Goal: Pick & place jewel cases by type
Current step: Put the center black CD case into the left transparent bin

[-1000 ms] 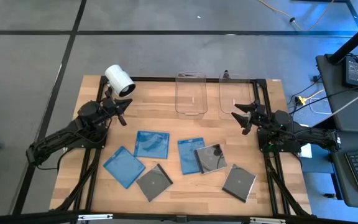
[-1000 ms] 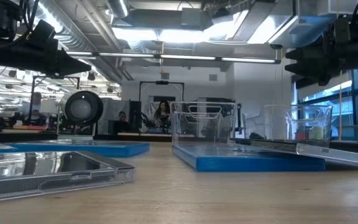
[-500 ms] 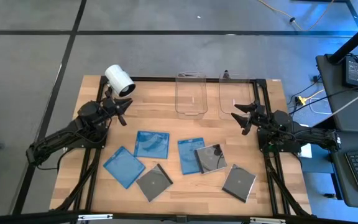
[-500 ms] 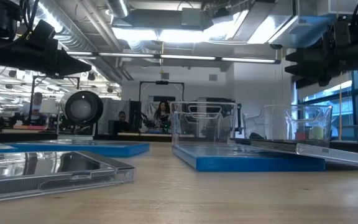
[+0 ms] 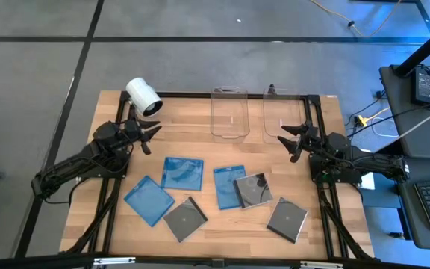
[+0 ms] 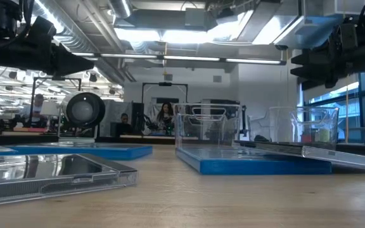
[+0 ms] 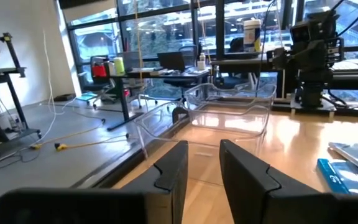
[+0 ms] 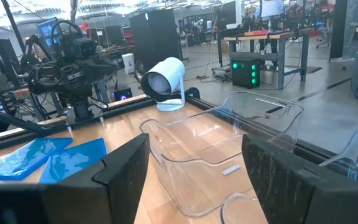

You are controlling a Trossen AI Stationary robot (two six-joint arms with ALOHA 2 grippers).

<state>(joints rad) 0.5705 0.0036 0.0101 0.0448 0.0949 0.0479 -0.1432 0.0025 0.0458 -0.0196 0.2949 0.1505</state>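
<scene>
Six jewel cases lie flat on the wooden table (image 5: 125,112). Three are blue (image 5: 182,172), (image 5: 148,199), (image 5: 227,183). Three are dark grey (image 5: 185,219), (image 5: 253,190), (image 5: 287,220), and the middle one overlaps a blue case. My left gripper (image 5: 152,136) hovers level near the table's left edge, beside the white lamp. A narrow gap shows between its fingers (image 7: 202,168), which hold nothing. My right gripper (image 5: 286,142) hovers level at the right edge, wide open (image 8: 194,177) and empty. Both grippers are well clear of the cases.
Two clear plastic bins (image 5: 228,112), (image 5: 282,116) stand side by side at the table's far edge. A white cylindrical lamp (image 5: 143,97) stands at the far left corner. Bare wood lies between the bins and the cases.
My left gripper has opened a little while staying in place; its fingers were together and now stand slightly apart. The cases have not moved.
</scene>
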